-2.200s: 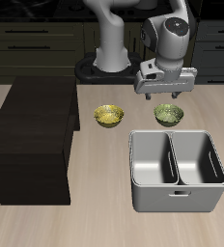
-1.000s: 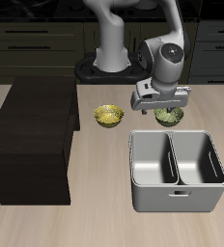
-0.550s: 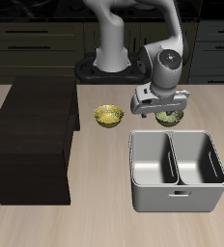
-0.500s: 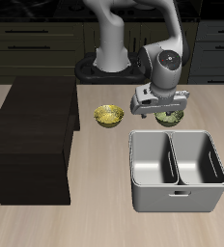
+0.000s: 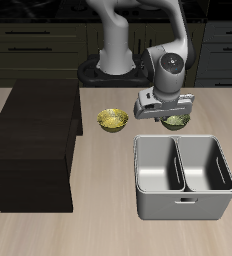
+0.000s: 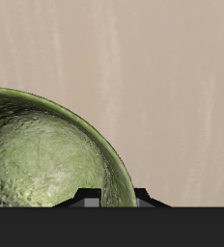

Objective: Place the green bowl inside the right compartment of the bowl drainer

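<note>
Tool point(image 5: 172, 115) lowered since earlier, now right over green bowl point(image 5: 175, 122) on bench point(image 5: 108, 225), behind bowl drainer point(image 5: 184, 205). Grip state unclear. No readable writing.

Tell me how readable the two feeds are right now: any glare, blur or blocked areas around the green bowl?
Exterior view: evenly lit and sharp, but the gripper covers the back and left edge of the green bowl; the bowl drainer shows soft shading in its wells. Wrist view: the bowl fills much of the frame, cropped by the edge, with mottled glossy highlights inside; a dark gripper band blocks one edge; the table looks soft and streaky.
</note>
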